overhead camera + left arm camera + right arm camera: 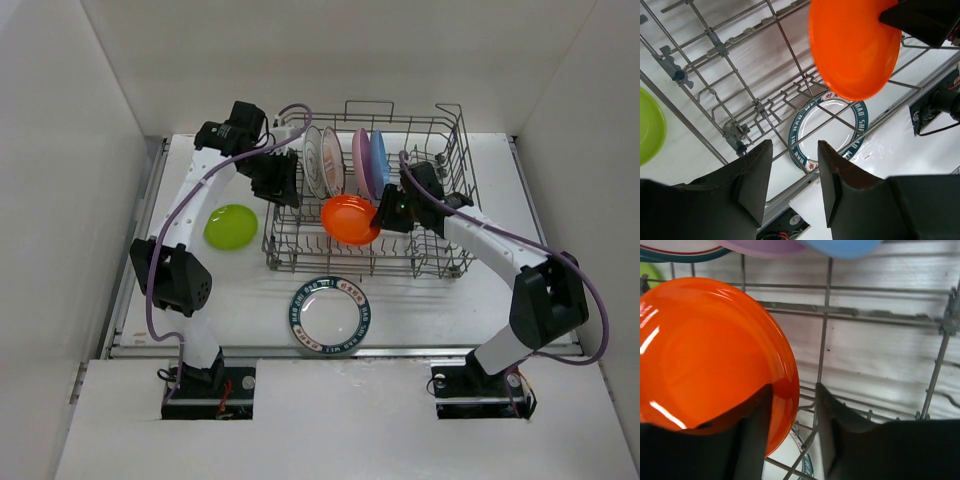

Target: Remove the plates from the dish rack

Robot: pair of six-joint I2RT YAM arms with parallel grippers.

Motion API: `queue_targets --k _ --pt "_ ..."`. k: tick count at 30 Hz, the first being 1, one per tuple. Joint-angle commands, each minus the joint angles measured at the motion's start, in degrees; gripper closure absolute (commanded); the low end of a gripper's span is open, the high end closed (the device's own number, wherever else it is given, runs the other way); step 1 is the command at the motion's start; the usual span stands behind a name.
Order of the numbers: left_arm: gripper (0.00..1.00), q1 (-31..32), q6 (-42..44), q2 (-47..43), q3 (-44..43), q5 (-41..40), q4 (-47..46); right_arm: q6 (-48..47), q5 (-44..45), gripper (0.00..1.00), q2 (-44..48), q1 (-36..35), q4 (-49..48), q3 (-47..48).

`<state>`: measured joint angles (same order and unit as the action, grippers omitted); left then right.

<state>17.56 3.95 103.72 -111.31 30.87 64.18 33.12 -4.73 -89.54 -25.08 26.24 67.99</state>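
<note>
The grey wire dish rack (440, 268) stands at the middle back. Two white patterned plates (318, 160), a pink plate (360, 158) and a blue plate (378, 160) stand upright in it. My right gripper (383, 215) is over the rack, and the rim of the tilted orange plate (348, 218) sits between its fingers in the right wrist view (794, 386). The lime green plate (230, 227) lies on the table left of the rack. The teal-rimmed plate (329, 314) lies in front of it. My left gripper (280, 180) is open and empty over the rack's left end.
Rows of upright tines and cross wires (715, 45) fill the rack floor under both grippers. White walls close in the table on the left, back and right. The arm bases sit at the near edge.
</note>
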Motion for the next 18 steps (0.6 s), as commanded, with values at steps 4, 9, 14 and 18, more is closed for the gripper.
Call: queue_targets --k 4,9,14,18 --pt "0.62 -0.07 2.38 -2.91 1.36 2.53 0.86 0.01 -6.34 0.82 -0.02 1.7 -8.13 -1.09" --pt "0.61 0.45 2.91 -2.91 1.97 3.67 0.86 -1.13 -8.36 0.99 0.68 2.23 -9.45 -2.16" --pt "0.59 0.98 3.53 -1.25 1.97 5.86 0.86 -1.13 -11.6 1.0 1.82 2.75 -11.64 -2.16" --pt "0.54 0.98 3.53 -0.63 -0.22 8.14 0.86 -1.13 -14.24 1.0 5.42 2.76 -14.28 -2.16"
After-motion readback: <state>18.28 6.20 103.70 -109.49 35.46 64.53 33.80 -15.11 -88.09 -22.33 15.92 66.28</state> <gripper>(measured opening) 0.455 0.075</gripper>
